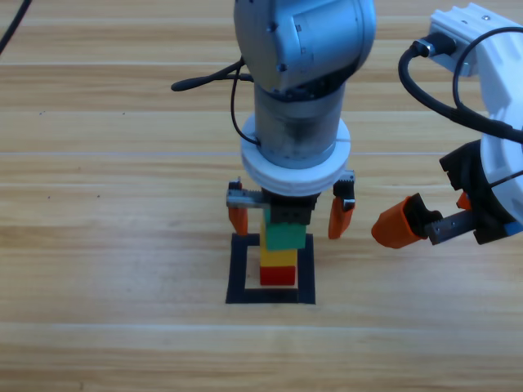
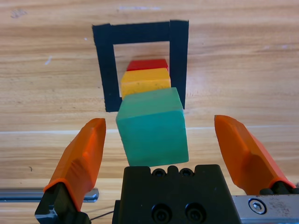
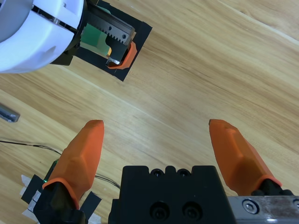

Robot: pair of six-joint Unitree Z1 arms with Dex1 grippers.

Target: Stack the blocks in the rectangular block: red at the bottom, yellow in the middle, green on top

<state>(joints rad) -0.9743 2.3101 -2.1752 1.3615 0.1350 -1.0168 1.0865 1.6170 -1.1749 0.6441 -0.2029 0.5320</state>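
Inside the black tape square (image 1: 239,273) stands a stack: red block (image 1: 278,276) at the bottom, yellow block (image 1: 279,257) on it, green block (image 1: 284,236) on top. My left gripper (image 1: 288,220) hangs straight over the stack, open, one jaw on each side of the green block (image 2: 152,126), with a gap on both sides. The left wrist view shows the yellow block (image 2: 145,80) and red block (image 2: 147,64) below, within the tape square (image 2: 106,70). My right gripper (image 1: 429,214) waits to the right of the stack, open and empty, its jaws wide apart over bare wood (image 3: 156,125).
A black cable (image 1: 204,80) sticks out from the side of the left arm. Thin wires and bits of black tape (image 3: 32,193) show in the right wrist view's lower left corner. The left arm's body hides the table right behind the stack.
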